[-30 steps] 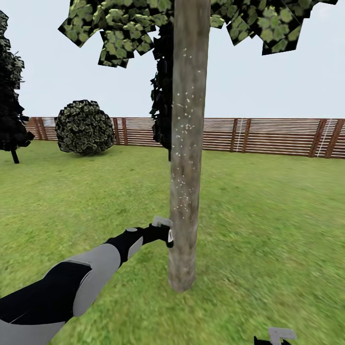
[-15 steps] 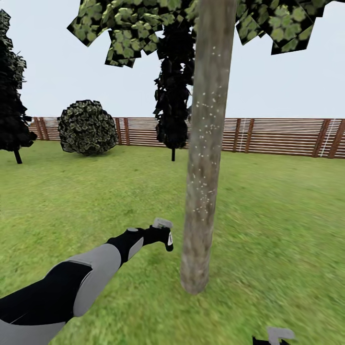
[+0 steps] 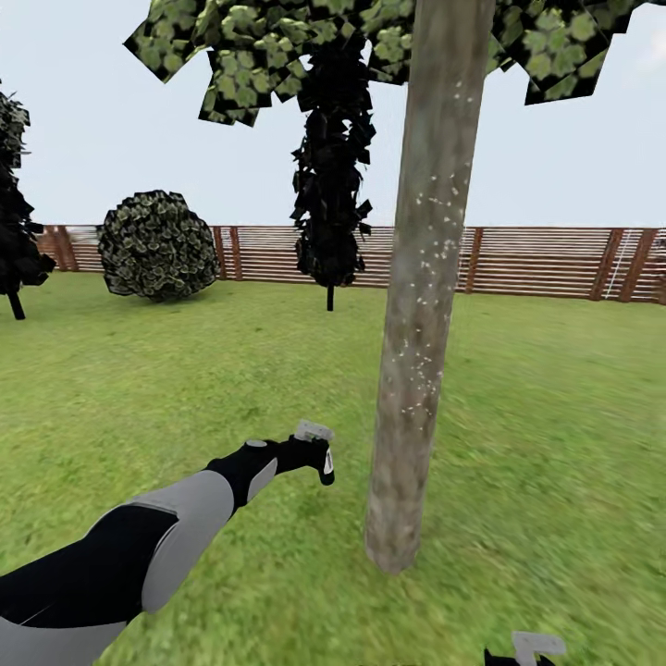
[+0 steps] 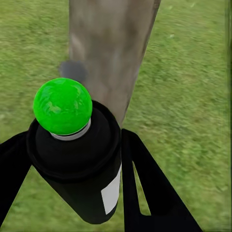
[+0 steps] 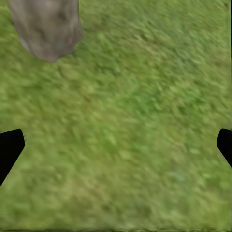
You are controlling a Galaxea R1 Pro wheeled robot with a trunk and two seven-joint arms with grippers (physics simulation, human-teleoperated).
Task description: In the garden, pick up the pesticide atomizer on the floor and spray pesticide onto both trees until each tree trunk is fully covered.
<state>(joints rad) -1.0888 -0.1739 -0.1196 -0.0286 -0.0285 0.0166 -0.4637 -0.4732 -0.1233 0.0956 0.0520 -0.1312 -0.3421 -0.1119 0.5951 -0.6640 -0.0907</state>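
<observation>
Conifer, far left: a dark narrow conifer (image 3: 13,213) stands at the lawn's edge, about ten o'clock from the robot, well apart from the work.
Round shrub: a mottled ball-shaped shrub (image 3: 154,245) sits just before the slat fence (image 3: 546,261), near eleven o'clock.
Left gripper: the left gripper (image 3: 314,455) reaches forward at the end of the grey and black arm; its two black fingers (image 4: 150,188) are clamped on either side of the pesticide atomizer (image 4: 79,164).
Atomizer, location: held in the left gripper, just beside the tree trunk (image 3: 425,305) and apart from it, low on the trunk at roughly twelve o'clock.
Atomizer, handling: judged a small, rigid, light bottle with a smooth dark body, so likely slippery. The hold sits on the body below the collar, which looks the right place; the green ball top (image 4: 63,105) should stay free.
Atomizer, contents: opaque body, fill level cannot be told.
Second conifer: another dark conifer (image 3: 331,176) stands behind, near the fence, at twelve o'clock.
Trunk, coverage: pale specks dot the mid and upper trunk facing the robot. I judge the lowest part and the far side not yet covered.
Crown: flat-leaved foliage (image 3: 277,46) overhead.
Right gripper: the right gripper (image 3: 525,653) hangs low at one o'clock over grass (image 5: 145,121); its fingertips (image 5: 9,147) stand wide apart, holding nothing.
</observation>
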